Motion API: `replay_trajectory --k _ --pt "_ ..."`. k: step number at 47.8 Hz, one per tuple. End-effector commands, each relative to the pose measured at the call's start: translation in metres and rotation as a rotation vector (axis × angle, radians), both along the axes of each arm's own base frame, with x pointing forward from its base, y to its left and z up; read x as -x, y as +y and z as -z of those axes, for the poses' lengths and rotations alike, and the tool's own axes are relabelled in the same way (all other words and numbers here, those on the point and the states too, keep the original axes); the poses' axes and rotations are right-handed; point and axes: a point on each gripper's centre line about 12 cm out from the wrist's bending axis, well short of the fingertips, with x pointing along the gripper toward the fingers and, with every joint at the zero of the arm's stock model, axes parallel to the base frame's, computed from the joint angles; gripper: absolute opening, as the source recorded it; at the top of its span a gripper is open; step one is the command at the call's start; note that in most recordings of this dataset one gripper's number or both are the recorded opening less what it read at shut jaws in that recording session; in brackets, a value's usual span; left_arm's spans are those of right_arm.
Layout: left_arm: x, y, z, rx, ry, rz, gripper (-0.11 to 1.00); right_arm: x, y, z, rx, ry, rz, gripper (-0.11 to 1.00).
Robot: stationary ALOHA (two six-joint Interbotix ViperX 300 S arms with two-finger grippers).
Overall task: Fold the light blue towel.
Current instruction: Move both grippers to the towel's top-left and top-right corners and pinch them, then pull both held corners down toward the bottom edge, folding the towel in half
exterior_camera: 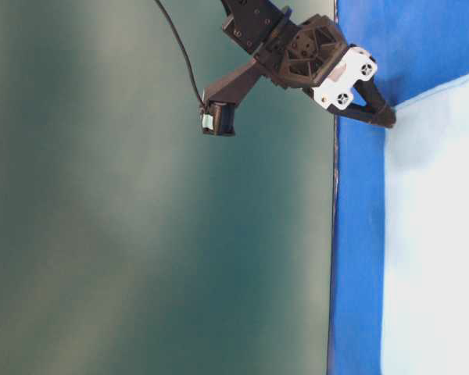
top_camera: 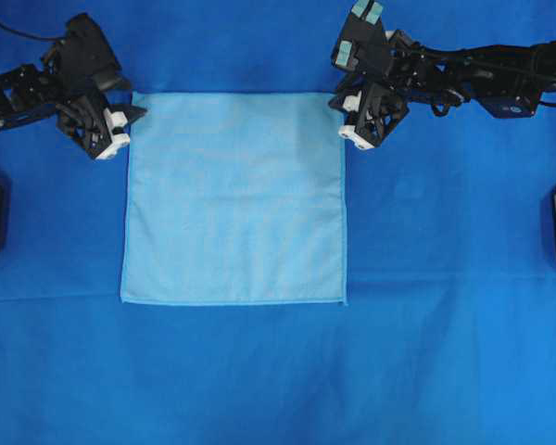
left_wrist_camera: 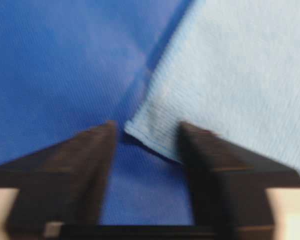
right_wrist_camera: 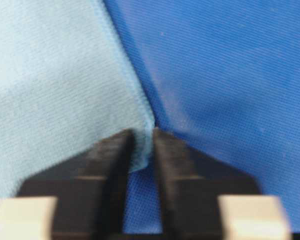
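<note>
Bright even light, faint shadows, wrist views blurred, table-level view washed out

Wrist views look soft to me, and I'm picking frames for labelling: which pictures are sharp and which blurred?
Overhead: sharp, evenly lit. Table-level: light blue towel washed out near white. Left wrist: left gripper fingers smeared. Right wrist: right gripper soft, weave legible.

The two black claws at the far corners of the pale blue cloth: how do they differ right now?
The left gripper has its jaws apart, with the corner of the pale sky-blue square towel lying between them, not yet pinched. The right gripper has its jaws closer together but still apart, the towel's other corner hem lying between them. Shared: both are black with white blocks, low over the darker royal-blue sheet, each at a far corner of the towel.
</note>
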Motion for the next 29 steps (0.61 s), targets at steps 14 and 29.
replay_trajectory --k 14,29 --pt "-0.007 0.001 -0.003 -0.003 0.039 0.035 0.01 -0.004 -0.003 -0.009 0.010 -0.021 0.003 0.02" --pt "-0.006 0.001 -0.031 -0.042 0.000 0.047 0.01 -0.003 -0.002 -0.038 0.039 -0.084 0.005 0.02"
